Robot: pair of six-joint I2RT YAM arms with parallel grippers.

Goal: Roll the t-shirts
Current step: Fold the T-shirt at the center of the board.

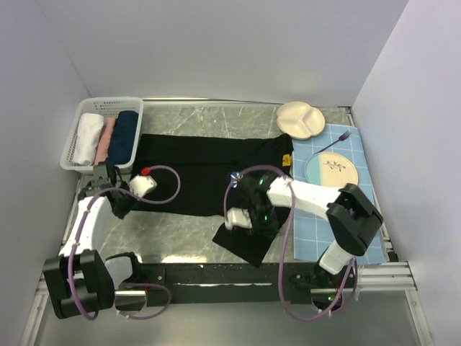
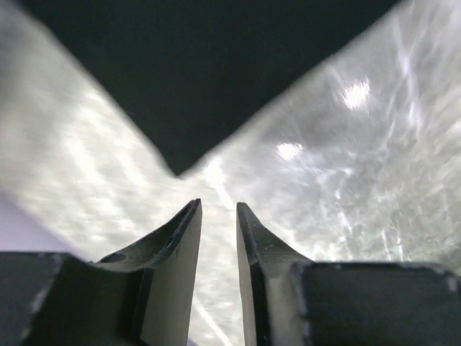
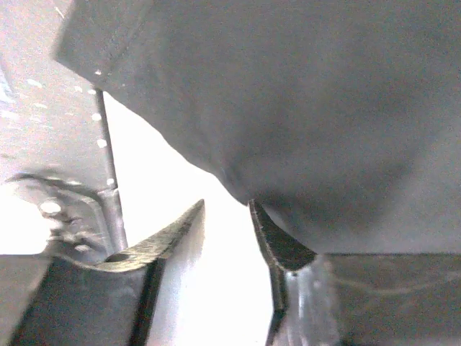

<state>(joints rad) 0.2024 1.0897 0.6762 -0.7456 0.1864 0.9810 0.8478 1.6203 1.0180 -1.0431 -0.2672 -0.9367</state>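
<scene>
Black t-shirt (image 1: 209,162) lay spread flat across the grey marble tabletop (image 1: 180,238). Its left edge was near the white basket (image 1: 112,101) and its right end was touching the blue placemat (image 1: 367,155). One flap of it stuck out toward the near edge, under the right arm. A small yellow mark (image 1: 288,159) showed near the shirt's right end.

Left fingers (image 2: 218,205) were at the shirt's left side, low over bare tabletop. They stood a narrow gap apart with nothing between them, and a corner of the shirt lay just ahead without touching.

Right fingers (image 3: 227,204) were over the near flap, also a narrow gap apart with that gap empty. Black cloth sagged against one fingertip; nothing was pinched.

The basket at the far left held three rolled cloths side by side: white (image 1: 88,137), pink (image 1: 106,138) and navy (image 1: 124,135). A cream divided plate (image 1: 302,119) sat at the far right. The placemat carried a round plate (image 1: 331,169), with a fork (image 1: 333,142) just beyond it.
</scene>
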